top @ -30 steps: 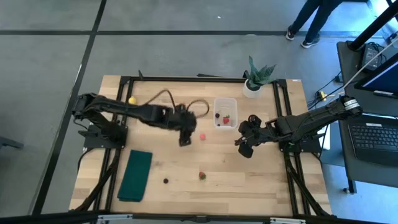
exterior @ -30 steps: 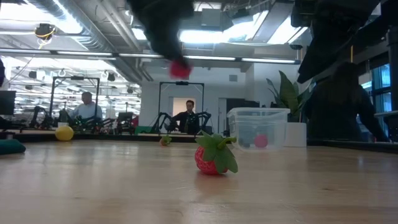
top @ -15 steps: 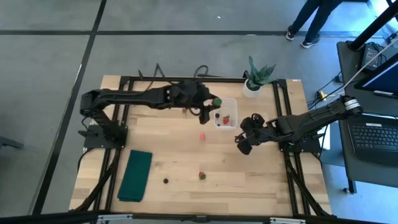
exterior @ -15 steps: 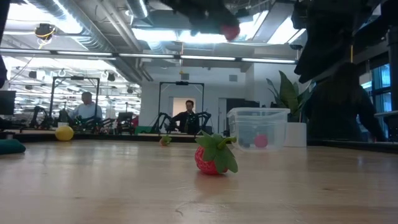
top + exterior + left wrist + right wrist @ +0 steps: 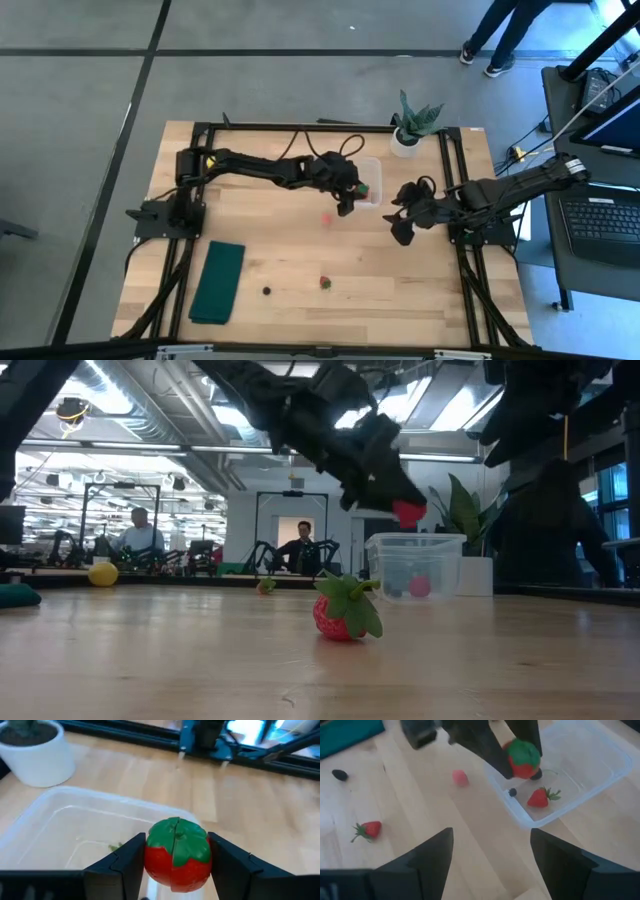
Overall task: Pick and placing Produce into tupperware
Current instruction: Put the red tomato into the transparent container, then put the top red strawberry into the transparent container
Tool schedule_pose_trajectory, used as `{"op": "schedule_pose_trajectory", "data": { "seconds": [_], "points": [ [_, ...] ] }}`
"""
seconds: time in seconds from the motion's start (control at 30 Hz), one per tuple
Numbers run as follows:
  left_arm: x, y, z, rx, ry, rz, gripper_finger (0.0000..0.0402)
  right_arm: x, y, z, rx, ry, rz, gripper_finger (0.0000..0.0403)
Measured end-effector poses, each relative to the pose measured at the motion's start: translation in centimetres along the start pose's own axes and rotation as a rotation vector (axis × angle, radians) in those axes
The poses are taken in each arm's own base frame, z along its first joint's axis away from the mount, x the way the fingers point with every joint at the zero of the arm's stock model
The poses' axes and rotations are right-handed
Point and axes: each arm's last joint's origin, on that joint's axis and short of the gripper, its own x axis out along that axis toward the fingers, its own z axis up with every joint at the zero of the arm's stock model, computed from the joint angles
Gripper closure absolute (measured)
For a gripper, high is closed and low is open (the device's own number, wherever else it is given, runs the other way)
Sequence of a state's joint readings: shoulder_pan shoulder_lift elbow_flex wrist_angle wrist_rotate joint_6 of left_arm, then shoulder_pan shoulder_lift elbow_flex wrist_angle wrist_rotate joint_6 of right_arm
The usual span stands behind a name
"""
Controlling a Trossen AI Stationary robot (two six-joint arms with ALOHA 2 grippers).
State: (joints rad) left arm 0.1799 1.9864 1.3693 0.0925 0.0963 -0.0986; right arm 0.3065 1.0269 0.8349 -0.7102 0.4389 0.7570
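My left gripper is shut on a red strawberry piece with a green top, just above the clear tupperware. In the high view this gripper covers the tub's left part. The tub holds a small strawberry and a dark berry. On the table lie a pink piece, a strawberry, a dark berry and a yellow piece. My right gripper hovers open to the tub's right, nearer the table's near edge. My left gripper pinches the red strawberry piece by its two opposite sides, one finger on each. The green top faces back toward the wrist. The fingers slant down from the table's left. The piece is lifted clear, above the tub's rim.
A potted green plant stands at the far edge behind the tub. A dark green folded cloth lies near the front left. People sit in the room beyond the table. Bare wood shows along the table's near side.
My left gripper, carrying the red piece, has risen from the table's middle beside the pink piece, swung toward the far right, then come down over the tupperware. The pink piece has stayed on the table. My right gripper has shifted slightly toward the right edge.
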Motion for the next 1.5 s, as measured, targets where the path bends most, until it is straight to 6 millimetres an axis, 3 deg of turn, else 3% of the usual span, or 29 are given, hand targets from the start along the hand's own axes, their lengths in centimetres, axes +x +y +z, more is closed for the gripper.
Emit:
{"op": "schedule_pose_trajectory", "data": {
  "seconds": [0.43,0.6,1.13,1.5],
  "points": [
    [0.6,1.7,-0.8,-0.018,0.031,0.068,0.0206,-0.1,0.0,0.0,-0.001,-0.004,0.004,0.0136],
    [0.9,1.8,-1.7,-0.024,0.098,0.079,0.0206,-0.1,0.0,0.0,-0.004,-0.003,0.003,0.0136],
    [1.1,1.8,-1.7,-0.022,0.082,0.088,0.0201,-0.1,0.0,0.0,-0.005,-0.003,0.004,0.0136],
    [1.2,1.6,-1.6,-0.025,0.076,0.033,0.0116,-0.1,0.0,0.0,-0.004,-0.003,0.005,0.0136]
  ]
}}
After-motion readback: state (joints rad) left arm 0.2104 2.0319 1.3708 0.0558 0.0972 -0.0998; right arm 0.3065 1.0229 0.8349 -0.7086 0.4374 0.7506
